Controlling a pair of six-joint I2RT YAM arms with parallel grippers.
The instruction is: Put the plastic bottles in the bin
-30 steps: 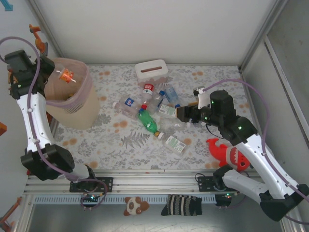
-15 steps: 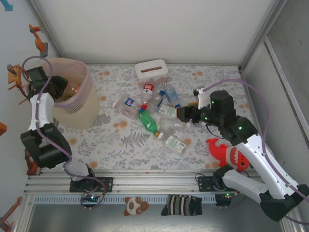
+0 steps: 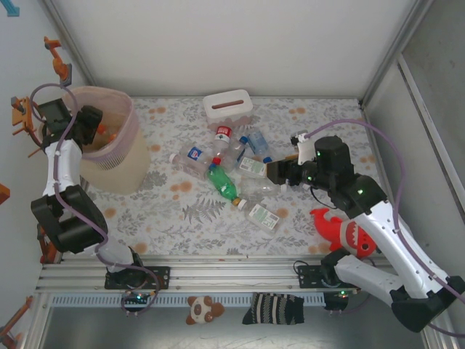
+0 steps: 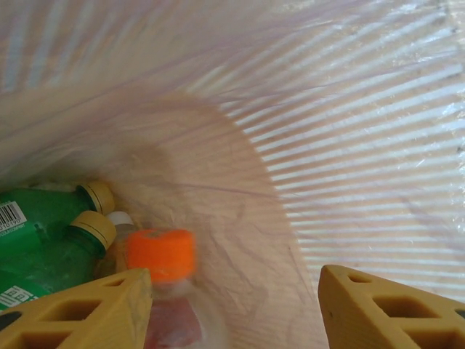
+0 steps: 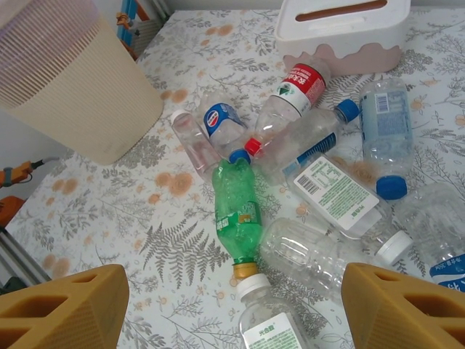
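Bottles (image 5: pixel 334 193) look light, slick, crushable; grip one across its middle. Left gripper (image 4: pixel 234 280) hangs in the far-left bin (image 3: pixel 116 171), jaws apart; right gripper (image 5: pixel 234 275) hovers over them, jaws apart too.

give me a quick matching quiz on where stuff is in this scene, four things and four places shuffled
Things:
1 orange-capped bottle
2 tissue box
3 red shark toy
4 red-labelled bottle

Places:
a just behind the bottle pile
b lying in the pile
c inside the bin
d alone on the table's right side

Pairs: 1-c, 2-a, 3-d, 4-b
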